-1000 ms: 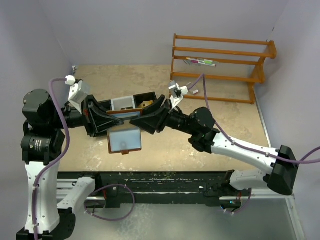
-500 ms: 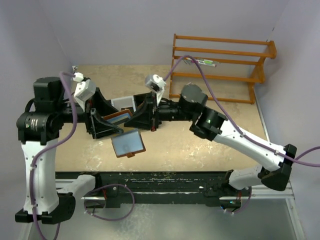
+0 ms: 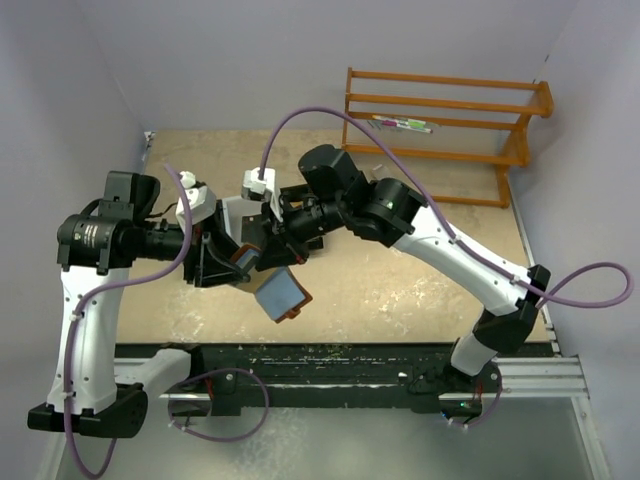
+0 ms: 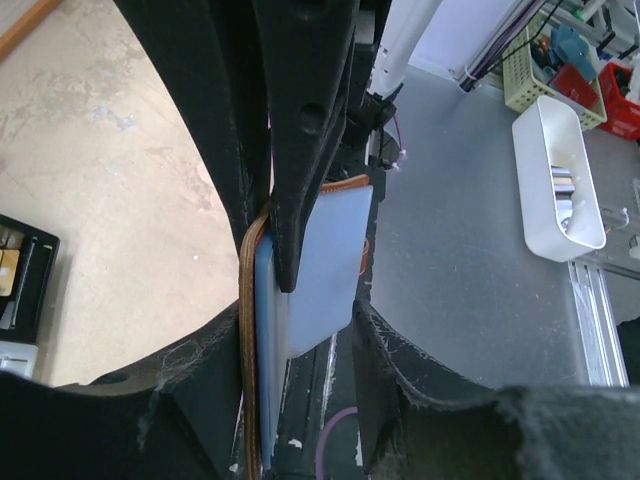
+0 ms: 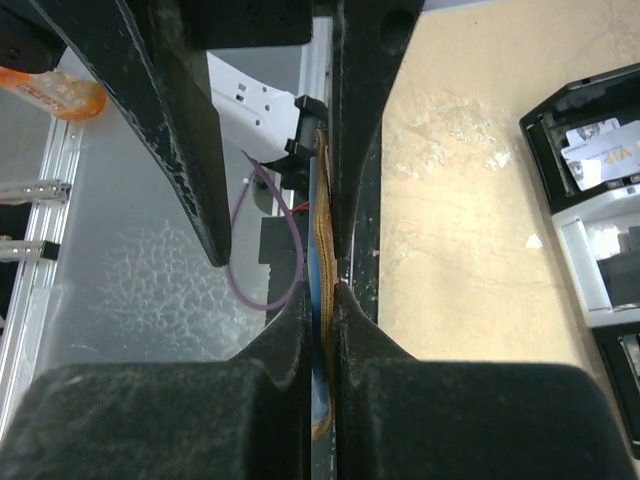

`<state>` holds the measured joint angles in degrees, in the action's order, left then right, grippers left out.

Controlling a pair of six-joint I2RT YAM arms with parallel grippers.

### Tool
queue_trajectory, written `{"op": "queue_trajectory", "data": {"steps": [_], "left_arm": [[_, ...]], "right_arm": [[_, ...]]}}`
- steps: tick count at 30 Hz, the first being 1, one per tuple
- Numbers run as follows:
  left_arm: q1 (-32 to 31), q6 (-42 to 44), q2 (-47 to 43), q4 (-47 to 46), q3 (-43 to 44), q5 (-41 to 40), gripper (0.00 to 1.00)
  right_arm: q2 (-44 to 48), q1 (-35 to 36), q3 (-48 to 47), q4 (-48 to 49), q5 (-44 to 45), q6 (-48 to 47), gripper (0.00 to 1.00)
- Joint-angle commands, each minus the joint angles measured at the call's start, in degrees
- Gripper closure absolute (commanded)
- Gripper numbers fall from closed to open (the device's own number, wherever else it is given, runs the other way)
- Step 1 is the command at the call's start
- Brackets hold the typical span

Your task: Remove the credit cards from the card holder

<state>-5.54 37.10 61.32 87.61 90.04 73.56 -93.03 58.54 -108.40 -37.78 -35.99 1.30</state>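
The brown leather card holder [image 3: 282, 294] hangs open above the table's front, its blue-grey lined flap turned toward the front edge. My right gripper [image 3: 266, 240] is shut on the holder's edge; its wrist view shows the leather and a blue layer [image 5: 322, 225] pinched between the jaws [image 5: 323, 295]. My left gripper [image 3: 233, 262] is open around the holder [image 4: 247, 330]: the leather rests against one finger, and the other finger [image 4: 400, 370] stands apart. I cannot tell cards from lining inside the holder.
The black-and-white tray [image 5: 600, 260] lies on the table behind the grippers, with a pale card [image 5: 598, 148] in one compartment. An orange wooden rack [image 3: 440, 130] stands at the back right. The metal rail [image 3: 330, 365] runs along the near edge.
Both arms have swung in and turned. The holder has moved toward the front and tipped on edge, its flap now hanging lower right. The right wrist has moved left over the tray.
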Motion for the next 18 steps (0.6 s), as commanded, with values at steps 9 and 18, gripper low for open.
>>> {"op": "queue_trajectory", "data": {"steps": [9, 18], "left_arm": [[-0.82, 4.58, 0.66, 0.91, -1.69, -0.73, 0.61], [-0.83, 3.03, 0.71, -1.57, -3.57, -3.38, 0.48]], "right_arm": [[-2.63, 0.14, -12.78, -7.53, -3.51, -6.22, 1.00], [-3.67, 0.17, -15.15, -8.99, -4.10, -7.41, 1.00]]}}
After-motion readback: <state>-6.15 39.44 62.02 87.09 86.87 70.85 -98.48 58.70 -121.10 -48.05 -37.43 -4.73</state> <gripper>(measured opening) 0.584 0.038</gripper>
